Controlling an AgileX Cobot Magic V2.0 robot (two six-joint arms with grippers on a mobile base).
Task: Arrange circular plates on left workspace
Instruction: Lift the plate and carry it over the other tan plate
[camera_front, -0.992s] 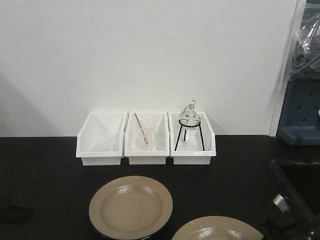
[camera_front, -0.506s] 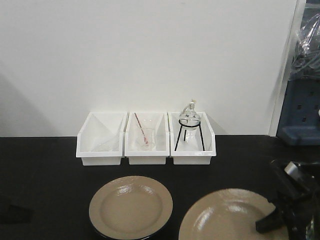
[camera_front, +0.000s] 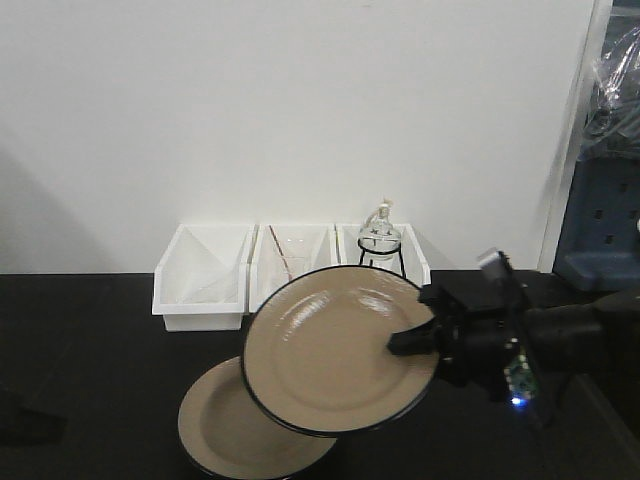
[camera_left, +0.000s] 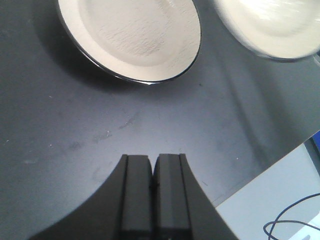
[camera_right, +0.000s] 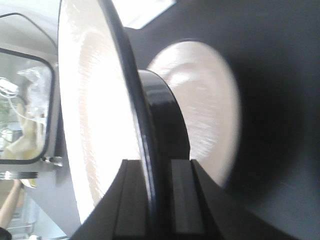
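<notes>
- Plainly, the right gripper (camera_front: 415, 342) is pinched tight on the rim of the tilted plate (camera_front: 335, 350), one finger on the tan face and one on the dark underside. The right wrist view shows the rim sandwiched between them with no gap.
- A rim hold is about the only grip a wide, shallow plate offers. That is likely why it hangs at a slant, face toward the front camera, clear of the worktop (camera_front: 80, 350).
- The flat plate (camera_front: 215, 440) lies on the worktop toward its front edge, in front of the white bins (camera_front: 200, 285).
- From the front, the tilted plate overlaps the flat one and hides much of the middle bin. The left wrist view shows the two apart, side by side, so the overlap looks like an effect of angle.
- The left gripper (camera_left: 152, 172) has its fingers pressed together on nothing, over bare worktop short of the flat plate. It seems parked out of the way.
- The bins line the back edge against the wall, with a round flask on a stand (camera_front: 380, 235) in the right one, away from the plates.
- By my reading, one plate is placed and the second is in transit. It will need levelling before it is set down on top of the first, and a thin rim hold could slip.
</notes>
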